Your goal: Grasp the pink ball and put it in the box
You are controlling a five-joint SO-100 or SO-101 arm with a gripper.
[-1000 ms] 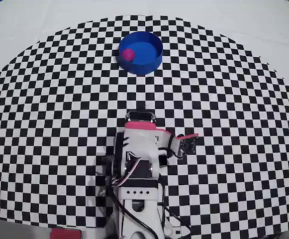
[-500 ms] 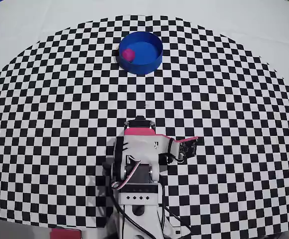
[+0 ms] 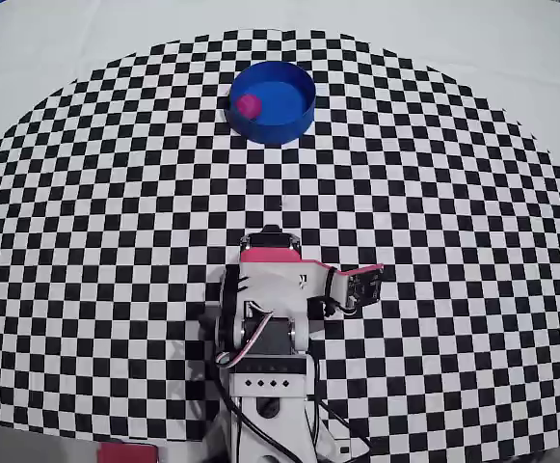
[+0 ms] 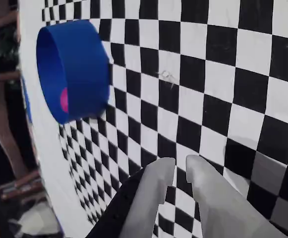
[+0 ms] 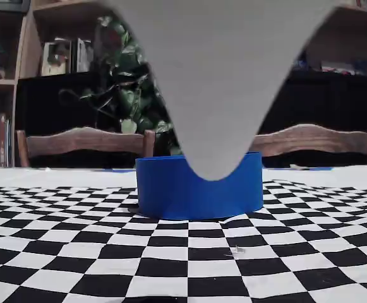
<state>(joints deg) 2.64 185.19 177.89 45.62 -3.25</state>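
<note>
Pink ball (image 3: 249,106) lay inside the box (image 3: 304,114), against its wall. I found the gripper (image 4: 180,168) empty, fingers nearly together; task apparently complete.

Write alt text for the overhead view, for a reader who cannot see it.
A pink ball lies inside a round blue box, against its left wall, near the top of a black-and-white checkered mat. The robot arm sits folded at the bottom centre, well away from the box, holding nothing.
</note>
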